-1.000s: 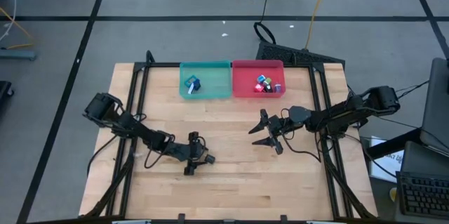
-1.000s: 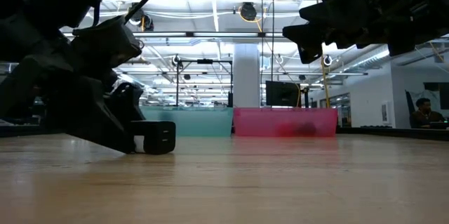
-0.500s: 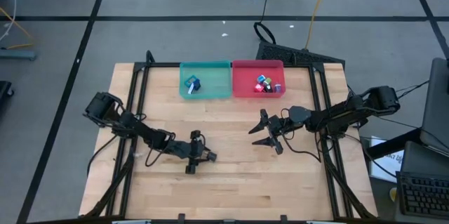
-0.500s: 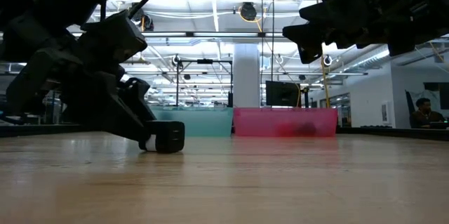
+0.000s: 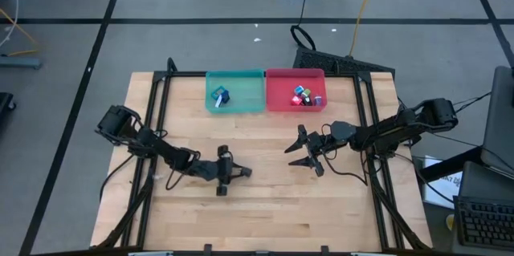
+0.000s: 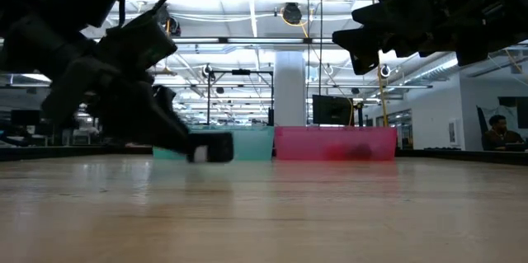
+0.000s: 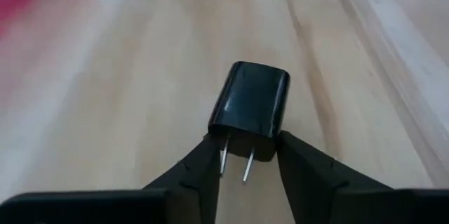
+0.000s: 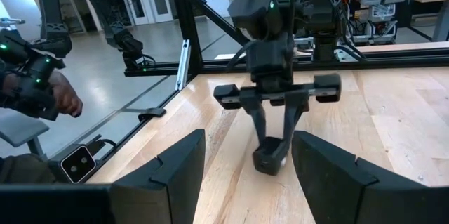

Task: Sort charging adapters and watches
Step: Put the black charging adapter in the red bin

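No text, label, brand, number or sign can be read in any view. The black adapter point(image 7: 250, 109) shows a plain face with no marking, and both bins, the table and the room's screens and fixtures carry nothing legible.

Your left gripper point(image 5: 238, 172) has slid the black adapter point(image 7: 250, 109) it pinches across the table toward the right edge and a little toward the far edge; in the low view the adapter point(image 6: 212, 146) has lifted slightly.
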